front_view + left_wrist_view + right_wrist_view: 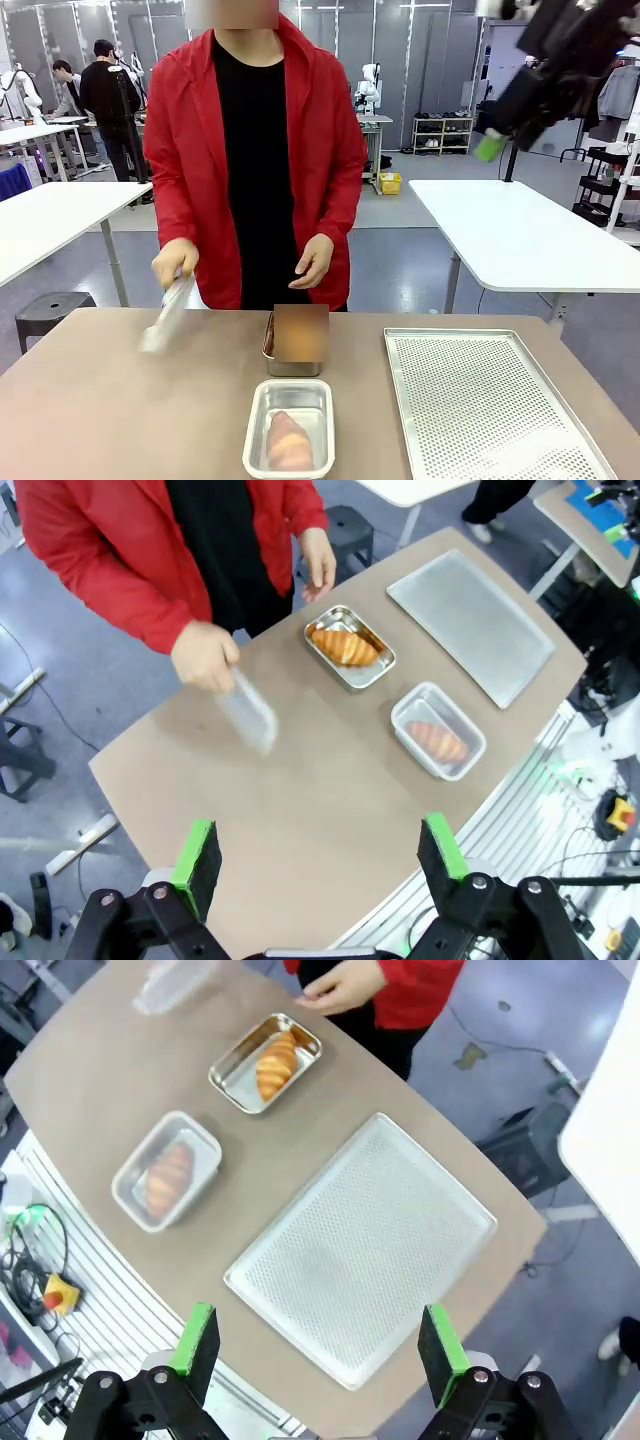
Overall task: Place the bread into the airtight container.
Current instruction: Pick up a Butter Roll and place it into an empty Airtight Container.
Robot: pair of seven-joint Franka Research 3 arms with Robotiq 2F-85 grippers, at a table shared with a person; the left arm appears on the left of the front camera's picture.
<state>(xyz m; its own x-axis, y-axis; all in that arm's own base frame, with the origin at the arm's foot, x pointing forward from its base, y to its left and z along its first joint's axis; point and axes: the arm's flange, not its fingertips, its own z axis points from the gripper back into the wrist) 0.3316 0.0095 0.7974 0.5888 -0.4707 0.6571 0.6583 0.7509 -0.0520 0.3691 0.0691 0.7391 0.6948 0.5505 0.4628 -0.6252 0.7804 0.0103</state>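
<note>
A clear airtight container [289, 428] stands at the table's near edge with a piece of bread [288, 442] inside and a clear lid on. The same container [438, 730] [167, 1170] shows from both wrists. Behind it, a metal tin [293, 362] [349, 646] [265, 1062] holds a croissant [343, 646] [275, 1060]. The person's hand holds a clear lid [166, 316] [247, 712] [175, 980], blurred, above the table's left side. My left gripper [318, 855] and right gripper [318, 1342] hang open, high above the table, holding nothing. The right gripper [495, 140] shows blurred at top right.
A large perforated metal tray [490, 400] [470, 623] [360, 1245] lies on the right of the table. The person in a red jacket [250, 150] stands at the far edge, the other hand [315, 262] held empty just above the table. A black stool [50, 310] sits beyond the left corner.
</note>
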